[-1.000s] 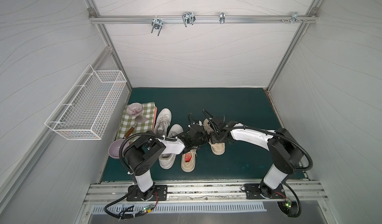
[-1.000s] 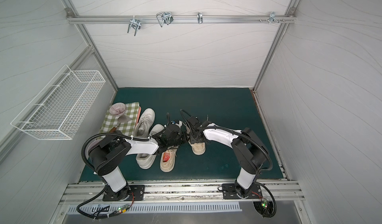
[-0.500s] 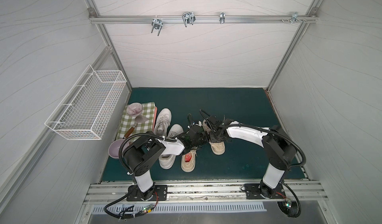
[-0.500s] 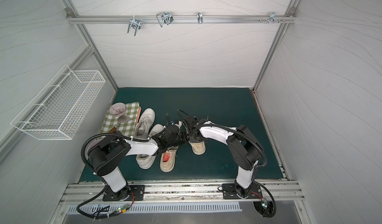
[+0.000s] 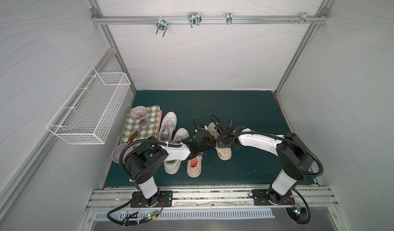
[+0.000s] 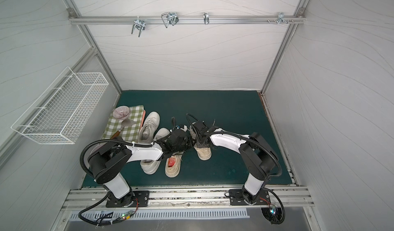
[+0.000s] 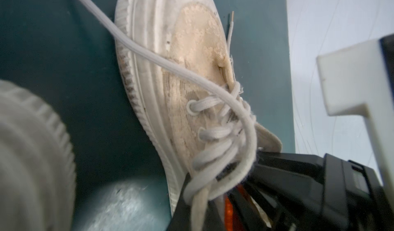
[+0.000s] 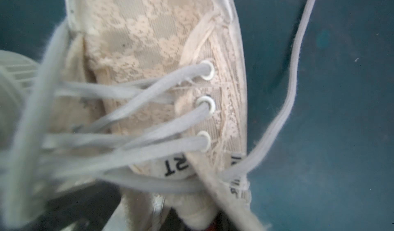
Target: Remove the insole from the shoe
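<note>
A: Tagging the target first: lace sneaker (image 5: 225, 154), flat on the green surface (image 5: 255, 117). It's well apart from the checked cloth (image 5: 142, 126), beyond the two white sneakers (image 5: 168, 123) and the twin lace sneaker (image 5: 194, 168).

B: Insole?

A: Not out yet. The left wrist view shows an orange-red strip (image 7: 228, 208) down in the opening. Probably the insole's edge; the rest is hidden.

B: Left side?

A: Left fingers (image 5: 208, 145) are fully closed, at the sneaker's cloth-side collar. Can't tell if they pinch collar, lace (image 7: 170, 66) or nothing. My read is they pin the shoe so it won't slide or lift during the pull.

B: Right?

A: Right fingers (image 5: 220, 144) come at the opening from the side away from the cloth, so the two don't collide. The tips are lost behind laces (image 8: 128, 138) and blur. Can't tell how wide they stand, or whether they have the insole.

B: Arm pose?

A: Both elbows sit high near the bases, and the white forearms run out low. The wrists meet over the opening. The left forearm crosses above the twin sneaker and one white sneaker.
</note>
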`<state>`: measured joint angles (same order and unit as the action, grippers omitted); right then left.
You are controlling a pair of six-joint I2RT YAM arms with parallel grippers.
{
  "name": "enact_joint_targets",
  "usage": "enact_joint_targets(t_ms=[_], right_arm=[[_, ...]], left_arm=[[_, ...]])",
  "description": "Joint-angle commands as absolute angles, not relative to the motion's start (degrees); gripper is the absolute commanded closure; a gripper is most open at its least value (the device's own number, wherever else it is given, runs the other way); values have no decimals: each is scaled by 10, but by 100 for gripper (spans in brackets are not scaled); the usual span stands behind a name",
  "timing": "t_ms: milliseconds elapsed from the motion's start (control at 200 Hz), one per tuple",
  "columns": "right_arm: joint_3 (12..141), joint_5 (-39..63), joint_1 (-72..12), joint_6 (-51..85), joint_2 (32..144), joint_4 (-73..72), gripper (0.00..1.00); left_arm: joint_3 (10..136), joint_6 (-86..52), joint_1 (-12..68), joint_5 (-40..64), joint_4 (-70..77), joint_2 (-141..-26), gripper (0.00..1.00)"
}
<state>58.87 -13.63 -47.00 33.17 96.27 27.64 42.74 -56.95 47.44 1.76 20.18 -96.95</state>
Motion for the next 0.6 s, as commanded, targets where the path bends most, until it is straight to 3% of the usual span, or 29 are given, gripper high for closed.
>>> enact_joint_targets(t_ms=[0, 210, 595], right_arm=[[567, -103, -464, 340, 946, 307, 94], [553, -61, -448, 346, 888, 298, 100], [531, -31, -434, 346, 788, 291, 100]], left_arm=[[447, -560, 478, -27, 117, -950, 100], [459, -559, 478, -61, 58, -946, 100], [488, -558, 479, -86, -4, -967, 100]])
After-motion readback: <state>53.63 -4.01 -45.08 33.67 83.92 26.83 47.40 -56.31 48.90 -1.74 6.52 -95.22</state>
